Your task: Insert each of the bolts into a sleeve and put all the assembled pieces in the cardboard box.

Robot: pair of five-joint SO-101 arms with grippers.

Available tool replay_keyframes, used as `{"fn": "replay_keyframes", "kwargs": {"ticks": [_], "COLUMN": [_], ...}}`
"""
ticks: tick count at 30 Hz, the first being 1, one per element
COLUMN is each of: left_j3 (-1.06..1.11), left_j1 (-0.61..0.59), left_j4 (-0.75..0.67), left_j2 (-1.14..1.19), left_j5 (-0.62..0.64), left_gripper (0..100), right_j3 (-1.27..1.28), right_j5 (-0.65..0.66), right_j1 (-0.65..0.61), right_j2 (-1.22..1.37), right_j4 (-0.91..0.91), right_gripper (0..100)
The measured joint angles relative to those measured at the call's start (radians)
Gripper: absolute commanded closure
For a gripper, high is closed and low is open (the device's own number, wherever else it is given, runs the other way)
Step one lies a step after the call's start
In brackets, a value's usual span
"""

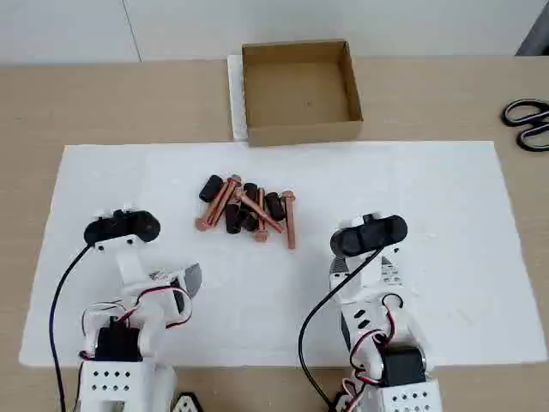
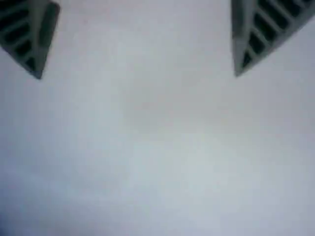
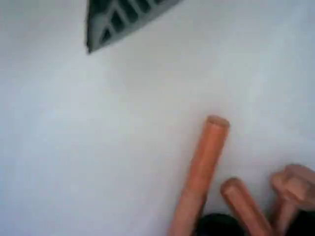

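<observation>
Copper bolts and black sleeves lie jumbled in one small heap at the middle of a white sheet, some bolts crossing over the sleeves, one bolt just at the heap's right side. None of them looks joined, though the heap is too tangled to be sure. Beyond the sheet's far edge stands the box, open on top, with nothing inside it. Scissors lie on the table at the far right.

Both arms sit at the near edge of the sheet, each well short of the box. The left gripper hangs over bare sheet with its jaws spread wide and nothing between them. The right gripper is close above the sheet beside the heap, bolt shafts lying near it; I cannot tell whether it is spread or closed
</observation>
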Motion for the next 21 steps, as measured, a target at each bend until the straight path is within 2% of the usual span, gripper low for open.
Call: {"fn": "replay_keyframes", "kwargs": {"ticks": [21], "left_j3": [0.0], "left_j1": [0.011], "left_j4": [0.0], "left_j2": [0.0], "left_j5": [0.002], "left_gripper": [76], "right_j3": [0.0], "right_j5": [0.0], "right_j1": [0.0], "right_j2": [0.0], "right_j4": [0.0], "right_gripper": [83.6]}}
